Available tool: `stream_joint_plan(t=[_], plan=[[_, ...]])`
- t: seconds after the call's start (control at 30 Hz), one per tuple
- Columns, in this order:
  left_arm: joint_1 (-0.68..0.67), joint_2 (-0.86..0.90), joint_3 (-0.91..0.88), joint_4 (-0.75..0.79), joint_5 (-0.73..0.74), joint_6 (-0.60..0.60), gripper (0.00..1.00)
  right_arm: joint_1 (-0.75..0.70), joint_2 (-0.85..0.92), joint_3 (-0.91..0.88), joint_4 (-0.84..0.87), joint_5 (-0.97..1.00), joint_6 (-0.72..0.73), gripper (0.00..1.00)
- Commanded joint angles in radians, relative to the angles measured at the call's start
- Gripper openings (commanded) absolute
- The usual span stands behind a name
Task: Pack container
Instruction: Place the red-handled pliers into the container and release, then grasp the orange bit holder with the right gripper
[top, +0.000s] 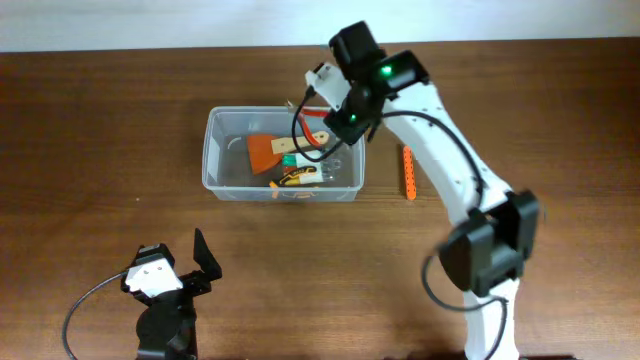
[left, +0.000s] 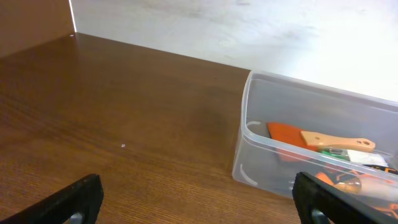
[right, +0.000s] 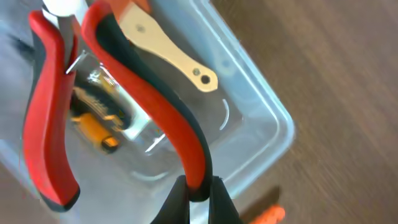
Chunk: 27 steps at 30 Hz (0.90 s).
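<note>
The container (top: 215, 180) is a clear plastic tub on the wooden table, also in the left wrist view (left: 252, 124) and the right wrist view (right: 273, 124). In it lie an orange scraper with a wooden handle (top: 272, 150) and small orange-and-white items (top: 300, 177). My right gripper (right: 198, 190) is shut on one handle of red-and-black pliers (right: 143, 93), held above the tub's right part (top: 318, 128). My left gripper (left: 199, 202) is open and empty, well above the table to the tub's front left (top: 185, 270).
An orange stick-shaped tool (top: 408, 172) lies on the table right of the tub, its end showing in the right wrist view (right: 268, 216). A pale wall runs along the table's far edge (left: 249, 31).
</note>
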Motion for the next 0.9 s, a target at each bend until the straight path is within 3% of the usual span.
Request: stream_joint_plan(t=[0.0,0.1,0.17,0.23,0.3,0.33,0.57,0.73,0.87], plan=[[-0.004,-0.005,-0.003,-0.001,-0.004,0.009,0.99,-0.007,0.079,-0.015,0.011,0.019,-0.048,0.04],[-0.004,-0.005,-0.004,-0.001,-0.004,0.009,0.99,-0.005,0.119,-0.015,0.005,0.009,-0.029,0.05],[-0.004,-0.005,-0.004,-0.001,-0.003,0.009,0.99,0.0,0.126,-0.015,-0.008,-0.007,0.014,0.31],[-0.004,-0.005,-0.004,-0.001,-0.003,0.009,0.99,0.007,0.121,-0.012,-0.018,-0.009,0.053,0.45],[-0.004,-0.005,-0.004,-0.001,-0.003,0.009,0.99,0.009,0.109,0.007,-0.037,0.008,0.08,0.85],[-0.004,-0.005,-0.004,-0.001,-0.003,0.009,0.99,0.009,0.099,0.024,-0.053,0.032,0.108,0.99],[-0.004,-0.005,-0.004,-0.001,-0.003,0.009,0.99,-0.075,-0.001,0.147,-0.142,0.205,0.297,0.99],[-0.004,-0.005,-0.004,-0.001,-0.003,0.009,0.99,-0.211,-0.014,0.145,-0.169,0.071,0.335,0.99],[-0.004,-0.005,-0.004,-0.001,-0.003,0.009,0.99,-0.319,0.01,0.075,-0.178,-0.105,0.495,0.99]])
